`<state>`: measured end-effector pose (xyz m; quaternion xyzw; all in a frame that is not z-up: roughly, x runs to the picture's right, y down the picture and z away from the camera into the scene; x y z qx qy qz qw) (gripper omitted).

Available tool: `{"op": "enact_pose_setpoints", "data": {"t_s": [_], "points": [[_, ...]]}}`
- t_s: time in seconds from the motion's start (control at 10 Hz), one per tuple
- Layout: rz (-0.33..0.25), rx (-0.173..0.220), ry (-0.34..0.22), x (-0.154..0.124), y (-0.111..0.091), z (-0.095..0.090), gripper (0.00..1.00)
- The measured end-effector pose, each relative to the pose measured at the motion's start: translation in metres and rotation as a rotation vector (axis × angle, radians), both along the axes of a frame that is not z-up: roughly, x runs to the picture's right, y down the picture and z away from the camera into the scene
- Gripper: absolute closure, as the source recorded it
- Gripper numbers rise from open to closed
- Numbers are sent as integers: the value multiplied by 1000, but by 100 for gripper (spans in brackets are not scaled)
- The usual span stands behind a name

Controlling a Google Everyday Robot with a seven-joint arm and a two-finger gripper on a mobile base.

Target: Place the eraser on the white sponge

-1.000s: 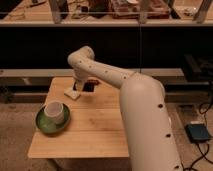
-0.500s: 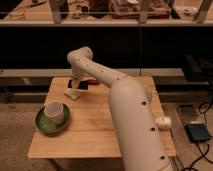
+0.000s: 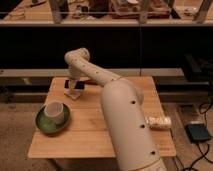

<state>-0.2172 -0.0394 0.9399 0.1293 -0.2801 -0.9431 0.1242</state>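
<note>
Claw [image 3: 75, 86] now left, over eraser [image 3: 70, 84]

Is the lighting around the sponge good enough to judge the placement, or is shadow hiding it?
Camera view: warm, dim light overall, and the shelving behind is nearly black. The gripper sits at the table's far left edge over the white sponge, where the arm casts shadow. The gripper's tip reads only as a dark patch there, so contact with the sponge cannot be confirmed. The white cup is clearly lit.
</note>
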Motion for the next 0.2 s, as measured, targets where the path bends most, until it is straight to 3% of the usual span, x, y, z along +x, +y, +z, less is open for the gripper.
{"op": "enact_pose_setpoints", "data": {"t_s": [0.2], "points": [[-10,0,-12,-2,3,7,100]]}}
